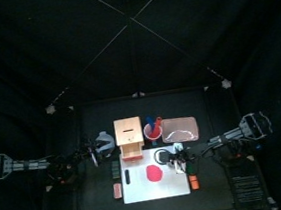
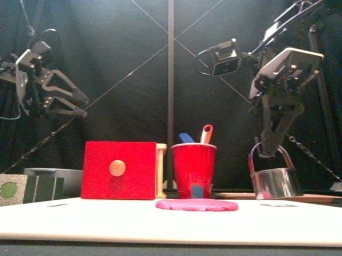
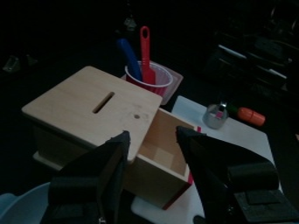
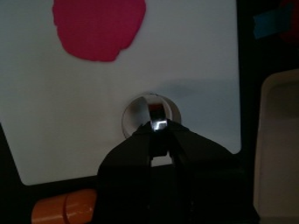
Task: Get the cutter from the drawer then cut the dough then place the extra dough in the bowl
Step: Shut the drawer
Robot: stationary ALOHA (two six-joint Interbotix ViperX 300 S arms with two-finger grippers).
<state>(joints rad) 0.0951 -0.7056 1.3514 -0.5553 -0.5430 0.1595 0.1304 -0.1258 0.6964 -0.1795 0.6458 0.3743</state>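
Observation:
The round metal cutter (image 4: 152,114) is over the white cutting board (image 4: 176,52), and my right gripper (image 4: 163,142) is shut on its wire handle. In the front view the cutter (image 2: 275,182) hangs under that gripper (image 2: 274,152), to the right of the flat pink dough (image 2: 197,204). Dough (image 4: 100,26) and cutter are apart. The wooden box (image 3: 93,105) has its drawer (image 3: 163,157) pulled out. My left gripper (image 3: 152,136) hovers open above the drawer, holding nothing. The blue-grey bowl (image 2: 51,182) stands left of the box.
A red cup (image 2: 194,168) with a blue and a red knife stands behind the dough, beside the box's red front (image 2: 118,170). The pink tray (image 1: 177,129) lies at the back right. An orange toy (image 4: 65,210) lies at the board's edge.

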